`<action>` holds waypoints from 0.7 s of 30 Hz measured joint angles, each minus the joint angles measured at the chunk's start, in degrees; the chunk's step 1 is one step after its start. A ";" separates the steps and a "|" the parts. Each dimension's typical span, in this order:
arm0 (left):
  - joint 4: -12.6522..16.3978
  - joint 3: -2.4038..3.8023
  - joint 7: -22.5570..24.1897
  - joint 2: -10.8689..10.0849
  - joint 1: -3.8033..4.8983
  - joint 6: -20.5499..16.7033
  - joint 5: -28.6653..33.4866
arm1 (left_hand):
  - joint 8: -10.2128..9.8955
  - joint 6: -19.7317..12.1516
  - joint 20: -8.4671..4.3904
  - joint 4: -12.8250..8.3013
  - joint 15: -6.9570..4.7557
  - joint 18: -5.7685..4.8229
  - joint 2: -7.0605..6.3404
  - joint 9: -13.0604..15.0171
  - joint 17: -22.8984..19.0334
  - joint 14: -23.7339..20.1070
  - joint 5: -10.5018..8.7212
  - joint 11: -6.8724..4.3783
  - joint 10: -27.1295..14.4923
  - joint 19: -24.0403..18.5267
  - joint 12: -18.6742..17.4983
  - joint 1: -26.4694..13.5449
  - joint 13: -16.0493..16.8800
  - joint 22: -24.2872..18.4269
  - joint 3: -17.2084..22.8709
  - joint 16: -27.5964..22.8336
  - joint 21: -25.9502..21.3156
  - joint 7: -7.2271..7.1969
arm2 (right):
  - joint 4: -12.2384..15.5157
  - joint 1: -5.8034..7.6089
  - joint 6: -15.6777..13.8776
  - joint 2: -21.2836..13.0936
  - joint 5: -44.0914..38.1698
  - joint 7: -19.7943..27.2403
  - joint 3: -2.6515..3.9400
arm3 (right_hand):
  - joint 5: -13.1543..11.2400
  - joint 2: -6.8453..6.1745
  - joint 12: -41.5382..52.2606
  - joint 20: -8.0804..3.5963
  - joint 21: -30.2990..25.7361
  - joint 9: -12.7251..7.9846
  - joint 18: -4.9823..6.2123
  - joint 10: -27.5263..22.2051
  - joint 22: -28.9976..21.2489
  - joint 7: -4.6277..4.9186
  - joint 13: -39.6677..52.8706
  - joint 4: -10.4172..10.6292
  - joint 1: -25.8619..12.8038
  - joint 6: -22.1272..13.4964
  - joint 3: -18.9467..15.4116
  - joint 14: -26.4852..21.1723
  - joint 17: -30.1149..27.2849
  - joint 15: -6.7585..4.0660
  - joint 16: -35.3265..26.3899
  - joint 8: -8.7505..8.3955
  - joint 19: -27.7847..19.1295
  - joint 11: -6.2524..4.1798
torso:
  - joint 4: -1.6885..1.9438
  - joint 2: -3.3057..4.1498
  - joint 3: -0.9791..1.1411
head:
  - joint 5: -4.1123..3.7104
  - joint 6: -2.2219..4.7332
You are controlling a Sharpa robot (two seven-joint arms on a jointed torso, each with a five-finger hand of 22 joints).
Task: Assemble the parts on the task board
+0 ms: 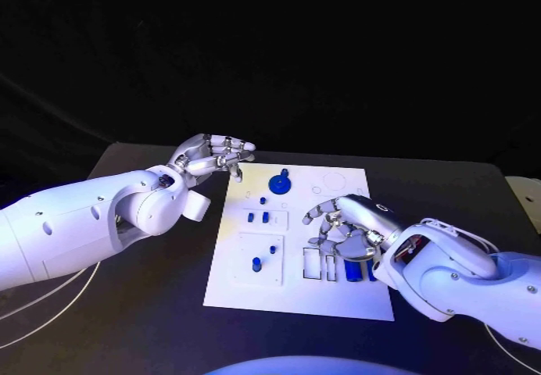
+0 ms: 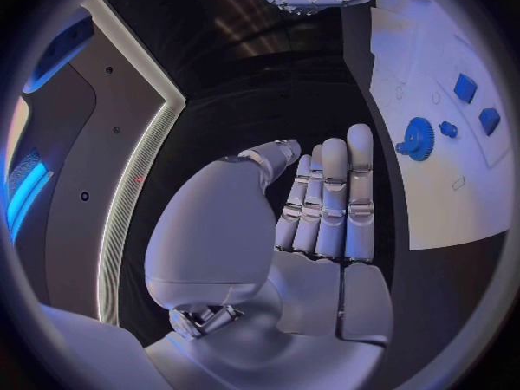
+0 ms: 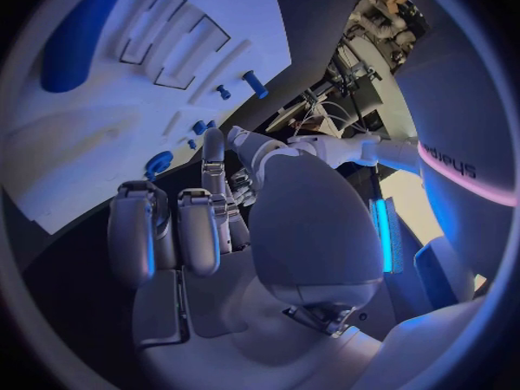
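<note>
Task board (image 1: 295, 301), table centre: your right hand (image 1: 344, 230) hovers curled over slots at its 4 o'clock, whether it pinches a blue part (image 1: 355, 270) you cannot tell; left hand (image 1: 212, 158), fingers together, empty, at 11 o'clock; next, judged: seat a part squarely.

Black table (image 1: 135, 328) with a matte top, far edge visible against the dark. Beyond it, blackness, nothing distinguishable. Thin white cables (image 1: 45, 301) curve across the tabletop at the near left. A pale object (image 1: 524, 195) sits at the table's far right edge, cut off by the frame. Bluish-violet light falls over the middle of the table, fading to dark at the corners
</note>
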 measured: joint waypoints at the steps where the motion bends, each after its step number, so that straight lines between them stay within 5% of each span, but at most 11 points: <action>1: -0.03 -0.02 0.00 0.03 0.00 0.01 0.00 | 0.00 0.00 0.00 0.00 0.00 0.00 0.00 0.00 0.00 0.00 0.00 0.00 0.00 0.00 0.00 0.00 0.00 0.00 0.00 0.00 0.00 0.00 | 0.28 0.36 0.01 -1.55 3.00 0.44 0.00 | 0.10 0.45 4.88 0.00 0.57 0.90 0.00 -0.69 0.00 -0.58 5.26 0.72 -0.79 0.58 -1.08 0.04 0.00 -0.22 0.07 0.86 0.00 -0.34 | -0.05 -0.08 -0.02 | -0.62 0.08; 5: -0.15 -0.15 0.00 0.12 0.00 0.04 0.00 | 0.00 0.00 0.00 0.00 0.00 0.00 0.00 0.00 0.00 0.00 0.00 0.00 0.00 0.00 0.00 0.00 0.00 0.00 0.00 0.00 0.00 0.00 | 0.82 1.01 0.52 -6.07 10.58 0.95 -0.35 | 2.76 1.02 35.45 -0.20 3.56 5.19 -0.93 2.47 0.00 -1.91 34.96 3.20 -3.29 2.32 -4.83 0.10 0.00 -0.92 1.09 4.08 -0.01 -1.09 | -0.20 -0.32 -0.10 | -3.14 0.27; 9: -0.22 -0.22 0.00 0.16 -0.01 0.07 0.00 | 0.00 0.00 0.00 0.00 0.00 0.00 0.00 0.00 0.00 0.00 0.00 0.00 0.00 0.00 0.00 0.00 -0.01 0.00 0.00 0.00 0.00 0.00 | 1.08 1.11 1.20 -9.04 13.51 0.53 -0.81 | 3.42 1.55 49.95 -0.61 5.92 8.33 -1.46 5.76 -0.01 -1.95 48.21 4.95 -3.82 2.36 -7.29 0.20 -0.01 -1.02 2.75 5.75 0.00 -1.41 | -0.45 -0.54 -0.21 | -4.78 0.22; 14: -0.31 -0.27 0.02 0.19 -0.01 0.11 0.01 | 0.00 0.00 0.00 0.00 0.00 0.00 0.00 0.01 0.01 0.00 0.00 0.00 0.00 0.00 0.00 0.00 -0.01 0.00 0.00 0.00 0.00 0.00 | 2.44 0.60 1.96 -12.00 12.45 -2.04 -1.34 | 2.82 1.55 57.39 -0.61 8.42 10.52 -1.81 7.92 -0.01 -2.17 50.62 6.62 -3.82 2.13 -9.45 0.20 -0.01 -1.02 3.94 6.03 0.00 -1.42 | -0.90 -0.85 -0.32 | -6.66 -0.15; 21: -0.32 -0.28 0.06 0.17 -0.01 0.17 0.01 | 0.00 0.00 0.00 0.00 0.00 0.00 0.00 0.01 0.01 0.00 0.00 0.00 0.00 0.00 0.00 0.00 -0.01 0.00 0.00 0.00 0.00 0.00 | 3.56 -1.77 2.25 -12.39 5.73 -7.86 -1.69 | 2.49 1.54 58.70 -0.61 10.27 11.36 -1.81 8.34 -0.01 -2.17 50.63 7.39 -5.19 2.13 -11.49 0.20 -0.02 -1.02 4.84 6.03 0.00 -1.41 | -1.44 -1.08 -0.42 | -7.61 -0.49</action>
